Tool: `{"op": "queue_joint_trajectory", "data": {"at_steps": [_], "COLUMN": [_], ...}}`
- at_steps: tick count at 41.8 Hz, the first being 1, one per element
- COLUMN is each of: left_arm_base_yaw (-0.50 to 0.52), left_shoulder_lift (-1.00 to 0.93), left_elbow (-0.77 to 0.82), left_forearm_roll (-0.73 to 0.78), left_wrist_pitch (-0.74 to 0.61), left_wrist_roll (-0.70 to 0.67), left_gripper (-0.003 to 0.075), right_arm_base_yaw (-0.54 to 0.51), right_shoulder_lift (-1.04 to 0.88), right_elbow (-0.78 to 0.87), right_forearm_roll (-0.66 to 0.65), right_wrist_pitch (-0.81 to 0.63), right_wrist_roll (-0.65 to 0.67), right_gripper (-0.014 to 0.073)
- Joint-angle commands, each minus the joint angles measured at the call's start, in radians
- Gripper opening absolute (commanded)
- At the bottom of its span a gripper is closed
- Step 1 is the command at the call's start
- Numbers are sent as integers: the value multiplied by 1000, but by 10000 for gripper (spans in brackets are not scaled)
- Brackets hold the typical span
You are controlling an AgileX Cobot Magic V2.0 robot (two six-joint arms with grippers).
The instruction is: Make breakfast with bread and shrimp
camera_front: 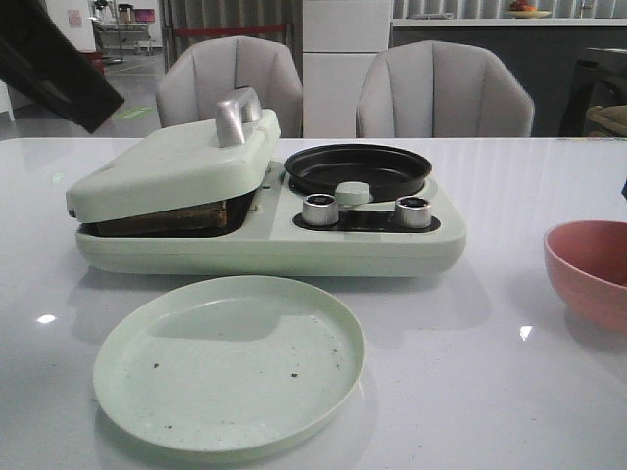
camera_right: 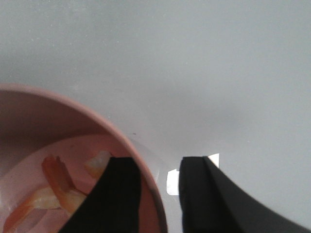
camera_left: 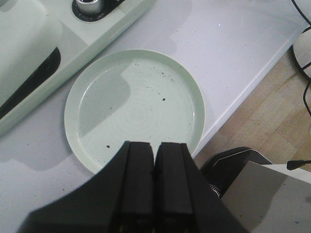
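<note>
Hovering at the table's right edge, the right gripper [camera_right: 158,182] has jaws apart astride the rim of the pink round bowl [camera_right: 73,121], the orange-red curved shrimp [camera_right: 56,187] lying just inside; the left gripper [camera_left: 154,165], jaws together, is farther off.

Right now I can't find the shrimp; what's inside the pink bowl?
Shrimp lies inside the pink bowl; the right hand covers part, so their number is unclear.

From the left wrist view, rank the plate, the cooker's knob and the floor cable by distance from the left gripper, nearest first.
1. Plate, right ahead of the left gripper.
2. Knob, beyond the plate on the cooker.
3. Cable, off the table, farthest down on the floor.
</note>
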Motion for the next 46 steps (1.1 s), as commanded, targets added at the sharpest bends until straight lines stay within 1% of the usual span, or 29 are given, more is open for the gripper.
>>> {"op": "queue_joint_trajectory", "data": {"at_steps": [1, 11, 17, 21, 28, 31, 35, 38, 42, 45, 46], "left_arm_base_yaw": [-6, -6, -6, -6, -6, -6, -6, -6, -6, -6, -6], "left_shoulder_lift": [-20, -20, -20, -20, -20, -20, -20, -20, -20, -20, -20], "left_elbow": [-25, -25, -25, -25, -25, -25, -25, -25, -25, -25, -25], "left_forearm_roll": [-13, -13, -13, -13, -13, -13, -13, -13, -13, -13, -13], "left_wrist_pitch": [-59, -59, -59, -59, -59, -59, -59, -59, -59, -59, -59], "left_wrist_roll": [-10, -10, -10, -10, -10, -10, -10, -10, -10, -10, -10], "left_gripper": [101, 101, 101, 101, 101, 101, 101, 101, 101, 101, 101], "right_arm_base_yaw": [-6, -6, 1, 23, 94, 143, 213, 286, 382, 449, 463], "right_shoulder_lift": [-40, -46, -88, -138, -213, -228, -228, -219, -197, -172, -167], "right_elbow": [-31, -32, -55, -99, -230, -301, -399, -465, -537, -585, -593], "right_forearm_roll": [-6, -6, -6, -7, -29, -67, -134, -229, -405, -587, -623], "right_wrist_pitch": [-5, 19, 35, 37, 36, 37, 43, 43, 46, 51, 55], "right_wrist_roll": [-13, -17, -35, -52, -58, -58, -54, -23, 64, 151, 179], "right_gripper": [213, 42, 48, 48, 53, 53, 53, 53, 53, 53, 53]}}
